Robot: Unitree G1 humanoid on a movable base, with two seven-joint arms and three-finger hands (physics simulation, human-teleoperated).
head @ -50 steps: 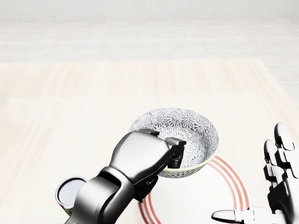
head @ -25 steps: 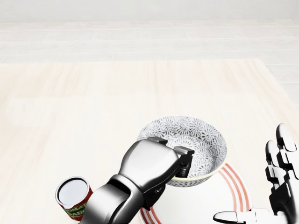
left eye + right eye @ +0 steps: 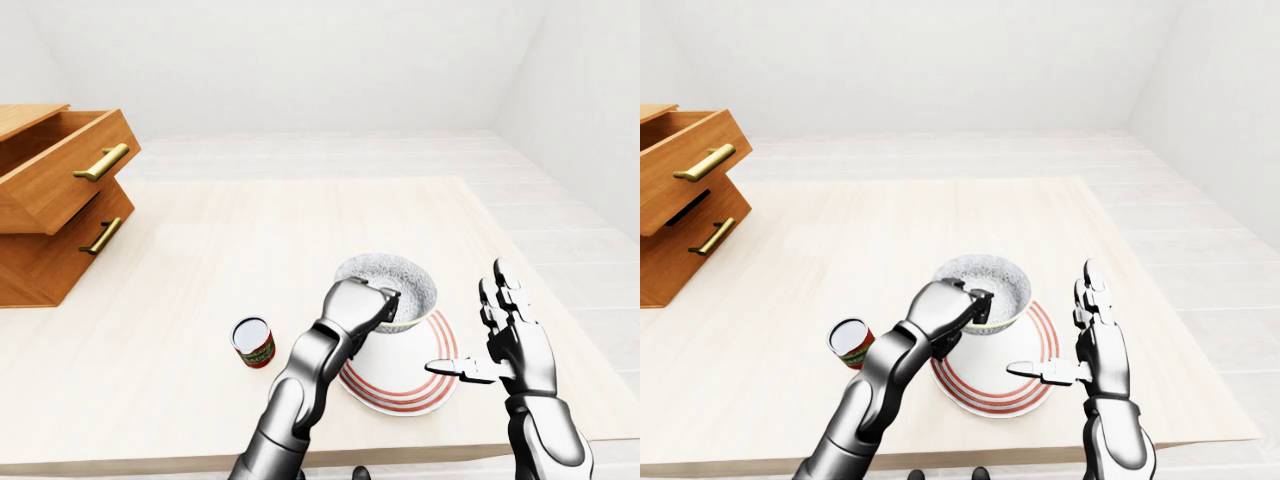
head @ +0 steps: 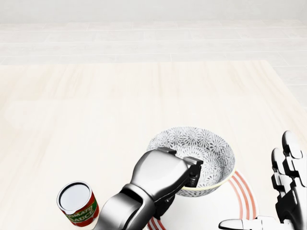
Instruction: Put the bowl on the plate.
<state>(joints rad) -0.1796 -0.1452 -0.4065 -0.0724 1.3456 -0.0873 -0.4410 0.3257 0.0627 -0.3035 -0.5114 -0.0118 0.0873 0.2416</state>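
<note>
Bowl [image 4: 199,152] sits tilted over the upper-left part of plate [image 4: 211,211], lower right of the head view; whether its base touches the plate cannot be told. Left robot hand [image 4: 172,175] clenched on the bowl's lower-left rim, fingers hooked inside; right robot hand [image 3: 515,345] released, fingers spread upright, just right of the plate and apart from it. Can [image 4: 78,205] upright on table [image 4: 72,120] at lower left, apart from the plate; drawers [image 3: 50,190] at upper left of the left-eye view, top one pulled out.

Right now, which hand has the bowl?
The left hand: its fingers are closed on the rim of the bowl, over the plate. The right hand is open, fingers spread, beside the plate and holding nothing.
</note>
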